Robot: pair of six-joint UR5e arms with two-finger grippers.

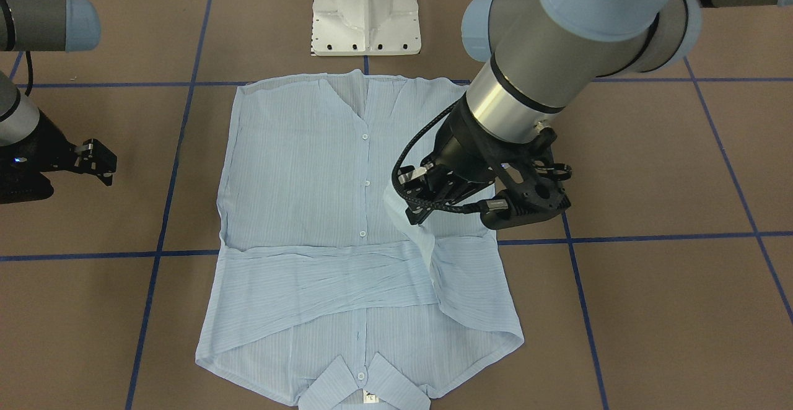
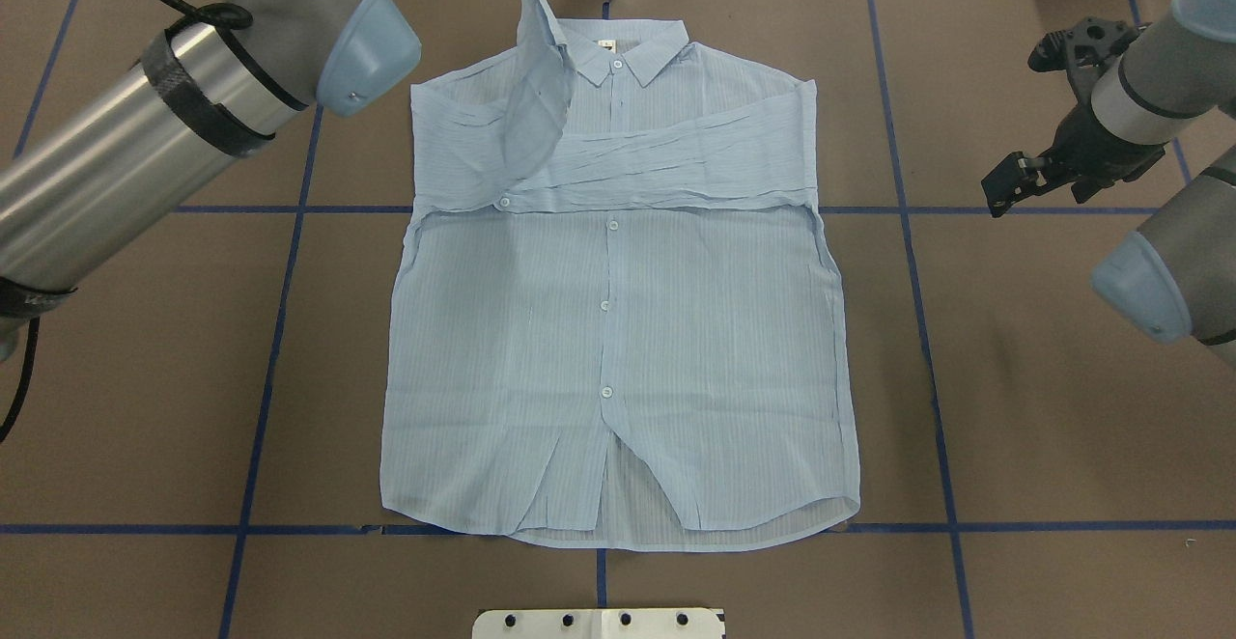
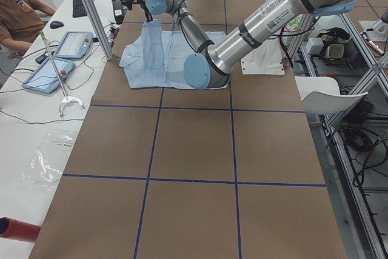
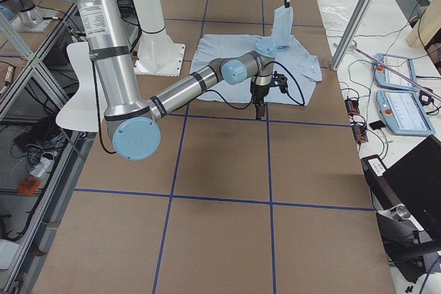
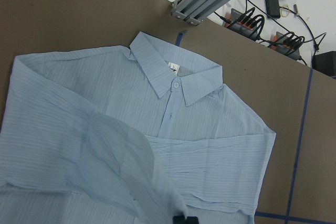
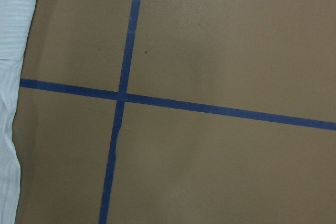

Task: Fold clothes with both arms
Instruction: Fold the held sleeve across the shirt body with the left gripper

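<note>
The shirt (image 2: 618, 330) lies flat on the bench (image 2: 1014, 407), hem toward the pedestal base (image 1: 367, 13), collar (image 2: 628, 45) on the far side. One sleeve (image 2: 676, 156) lies across the chest, just in front of the collar. The other sleeve (image 2: 536, 108) hangs from the left gripper (image 1: 416, 215) above the shirt's left part. The right gripper (image 2: 999, 190) stands over the bench right of the shirt, apart from it.

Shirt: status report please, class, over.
Left end effector shut on raised sleeve. Right end effector open, empty, off cloth. Shirt flat, other sleeve folded across chest. No obstruction seen.
</note>
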